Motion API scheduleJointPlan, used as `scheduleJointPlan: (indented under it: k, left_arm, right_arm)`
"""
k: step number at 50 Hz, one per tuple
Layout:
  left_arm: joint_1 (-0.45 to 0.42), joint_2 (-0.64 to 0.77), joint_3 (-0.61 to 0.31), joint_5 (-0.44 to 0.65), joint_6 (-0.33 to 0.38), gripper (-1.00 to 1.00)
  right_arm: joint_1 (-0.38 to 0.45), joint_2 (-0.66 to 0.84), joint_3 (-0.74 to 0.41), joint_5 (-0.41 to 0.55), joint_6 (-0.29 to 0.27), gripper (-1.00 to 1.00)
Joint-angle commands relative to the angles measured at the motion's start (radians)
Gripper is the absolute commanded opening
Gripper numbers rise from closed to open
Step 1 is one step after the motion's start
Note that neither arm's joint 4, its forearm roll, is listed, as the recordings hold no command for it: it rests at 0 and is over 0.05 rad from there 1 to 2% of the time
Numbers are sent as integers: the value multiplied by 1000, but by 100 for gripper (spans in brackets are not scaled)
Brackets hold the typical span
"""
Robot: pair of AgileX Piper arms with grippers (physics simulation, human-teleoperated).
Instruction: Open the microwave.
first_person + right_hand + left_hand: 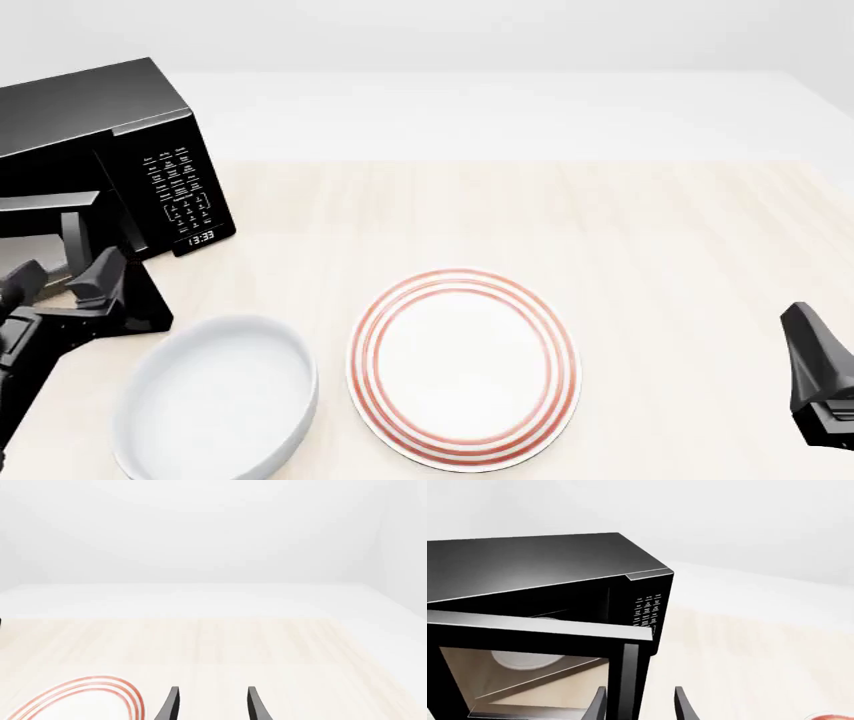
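The black microwave (pixel 94 120) stands at the table's far left, its keypad panel (pixel 180 190) and clock facing the arms. Its windowed door (pixel 534 635) is swung partly out from the body. Through the glass a pale round turntable (pixel 520 660) shows. My left gripper (pixel 640 707) is open, and the door's free edge (pixel 630 680) lies between its fingers or just beyond them. In the front view the left gripper (pixel 67 282) sits low against the door. My right gripper (pixel 213 705) is open and holds nothing, hovering at the table's near right (pixel 817 375).
A white bowl (pixel 220 395) sits just right of the left gripper near the front edge. Beside it, at the table's middle, lies a white plate with red rings (pixel 463 365); the plate (pixel 87 700) also shows in the right wrist view. The light wooden tabletop (pixel 667 230) stretches to the right.
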Motion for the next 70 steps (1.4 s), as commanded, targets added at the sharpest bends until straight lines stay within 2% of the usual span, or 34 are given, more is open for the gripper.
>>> scheduleJointPlan:
  k: [1, 9, 17, 21, 27, 37, 49, 62, 70]
  left_arm:
    - [-3, -187, 6, 151, 16, 100]
    - [-7, -352, 1, 306, 34, 100]
    - [-12, -412, -3, 357, 44, 100]
    - [-16, -491, -21, 440, 55, 100]
    - [-14, -536, -26, 485, 64, 100]
    - [-25, -822, -106, 791, 110, 100]
    - [-61, -873, -206, 908, 164, 100]
    - [-59, -932, -275, 1005, 178, 100]
    - [-60, -894, -332, 1025, 202, 100]
  right_arm:
    - [0, 0, 0, 0, 0, 100]
    - [0, 0, 0, 0, 0, 100]
    - [0, 0, 0, 0, 0, 100]
    - [0, 0, 0, 0, 0, 100]
    - [0, 0, 1, 0, 0, 100]
    - [0, 0, 4, -3, 0, 100]
    - [0, 0, 4, -2, 1, 100]
    - [0, 0, 2, -1, 1, 100]
    - [0, 0, 2, 0, 1, 100]
